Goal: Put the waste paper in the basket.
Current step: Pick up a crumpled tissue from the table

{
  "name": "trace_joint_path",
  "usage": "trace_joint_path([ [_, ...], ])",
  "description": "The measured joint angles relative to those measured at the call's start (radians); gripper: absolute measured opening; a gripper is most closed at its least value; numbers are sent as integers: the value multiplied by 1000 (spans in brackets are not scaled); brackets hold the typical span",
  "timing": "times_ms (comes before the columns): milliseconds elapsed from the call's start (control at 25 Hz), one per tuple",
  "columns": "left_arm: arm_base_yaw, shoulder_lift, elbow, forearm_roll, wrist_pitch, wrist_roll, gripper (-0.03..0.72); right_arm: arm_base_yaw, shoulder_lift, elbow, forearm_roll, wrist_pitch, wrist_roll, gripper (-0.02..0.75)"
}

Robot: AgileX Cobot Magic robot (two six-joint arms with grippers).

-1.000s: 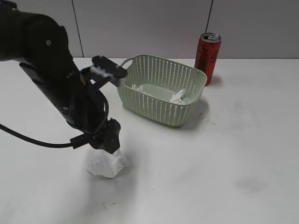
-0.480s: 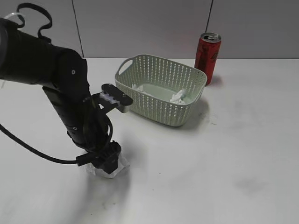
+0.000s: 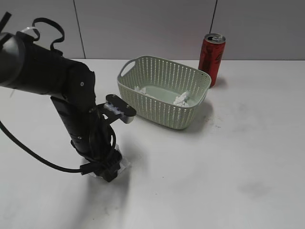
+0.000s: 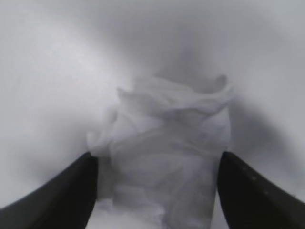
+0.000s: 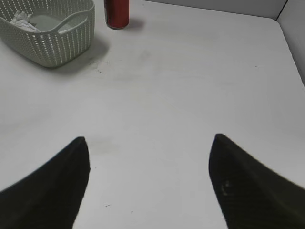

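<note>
Where the white worktop (image 3: 228, 157) meets the back of the scene, a grey panelled wall (image 3: 143, 24) with dark vertical seams rises behind it; the surface itself is matte, with faint grey scuffs near the basket and toward the right front. At the left front, the left gripper (image 3: 108, 168) is pressed down to the worktop over one wad of waste paper (image 3: 123, 165), only a sliver of white showing past the black fingers. From the left wrist view that wad (image 4: 167, 157) fills the gap between the two dark fingers (image 4: 62, 195), which stand wide apart on either side of it; whether they already pinch it cannot be told. The pale green basket (image 3: 157, 107) sits further back toward the middle, well apart from that wad, with two more white wads (image 3: 181, 99) lying on its floor. Just beside the basket's far right corner stands a red drink can (image 3: 211, 51), upright. The right gripper (image 5: 150, 176) hangs over bare worktop with its fingers spread wide and nothing between them; its view catches the basket (image 5: 57, 45) and the can (image 5: 116, 13) at the upper left, and a pale wall edge along the right side.
</note>
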Motion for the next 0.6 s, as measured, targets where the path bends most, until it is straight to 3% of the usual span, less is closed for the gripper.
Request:
trace_joint_path([
  [120,0,3,-5,5,0,0,468,0,0,0,0,0,0,589],
  [400,0,6,-7,5,11,0,111,0,0,0,0,0,0,589],
  [600,0,3,-20,46,58,0,6,0,0,0,0,0,0,589],
])
